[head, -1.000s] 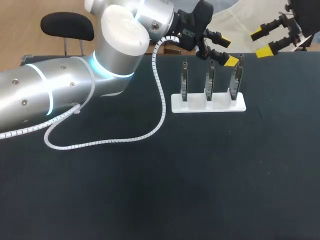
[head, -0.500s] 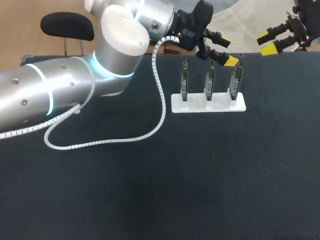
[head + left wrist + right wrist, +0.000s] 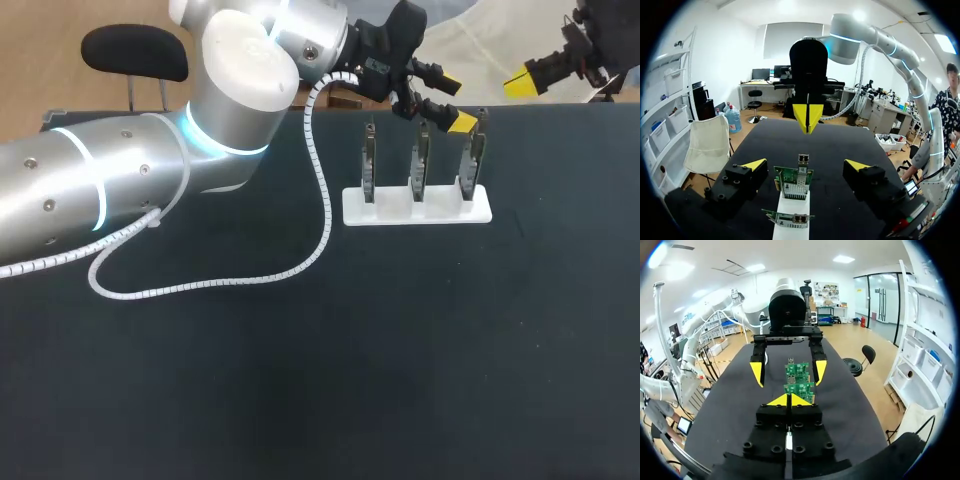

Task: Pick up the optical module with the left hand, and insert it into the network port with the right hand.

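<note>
Three green circuit boards (image 3: 420,165) stand upright in a white stand (image 3: 417,212) at the table's back. My left gripper (image 3: 455,102) hangs open over the stand's right end. In the left wrist view its tips (image 3: 754,165) sit either side of the nearest board (image 3: 794,184), apart from it. A small silvery module (image 3: 803,159) sticks up from that board's top edge. My right gripper (image 3: 522,82) is shut on nothing at the far right, off the stand. Its joined tips (image 3: 790,400) point along the row of boards (image 3: 799,381) toward the left gripper (image 3: 788,371).
The left arm's white coiled cable (image 3: 250,275) lies in a loop on the black table (image 3: 350,380) left of the stand. The left arm's silver body (image 3: 120,180) covers the back left.
The right gripper's fingers have closed from wide apart to touching, with nothing between them. The left arm and the boards have not moved.
</note>
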Controlling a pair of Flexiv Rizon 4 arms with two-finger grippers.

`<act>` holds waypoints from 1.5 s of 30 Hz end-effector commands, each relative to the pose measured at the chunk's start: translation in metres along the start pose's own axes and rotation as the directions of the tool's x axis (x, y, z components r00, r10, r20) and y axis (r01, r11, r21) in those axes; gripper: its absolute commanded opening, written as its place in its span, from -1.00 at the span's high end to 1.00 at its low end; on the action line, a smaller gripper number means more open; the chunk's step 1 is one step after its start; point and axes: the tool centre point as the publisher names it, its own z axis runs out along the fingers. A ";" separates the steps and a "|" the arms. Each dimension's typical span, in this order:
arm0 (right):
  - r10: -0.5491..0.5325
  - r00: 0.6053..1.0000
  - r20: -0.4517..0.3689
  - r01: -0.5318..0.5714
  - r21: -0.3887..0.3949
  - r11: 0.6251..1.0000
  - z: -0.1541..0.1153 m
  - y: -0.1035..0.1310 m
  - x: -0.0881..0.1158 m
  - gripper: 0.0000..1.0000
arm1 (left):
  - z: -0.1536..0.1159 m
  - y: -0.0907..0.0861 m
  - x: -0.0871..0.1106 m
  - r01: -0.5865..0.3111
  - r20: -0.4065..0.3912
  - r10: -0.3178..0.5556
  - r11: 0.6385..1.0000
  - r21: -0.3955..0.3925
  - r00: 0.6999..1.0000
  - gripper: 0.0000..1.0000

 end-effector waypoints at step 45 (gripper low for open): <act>0.005 0.999 -0.052 -0.008 -0.059 0.998 0.035 -0.001 0.006 1.00 | 0.001 0.002 -0.001 -0.002 -0.002 0.002 1.000 0.005 1.000 -1.00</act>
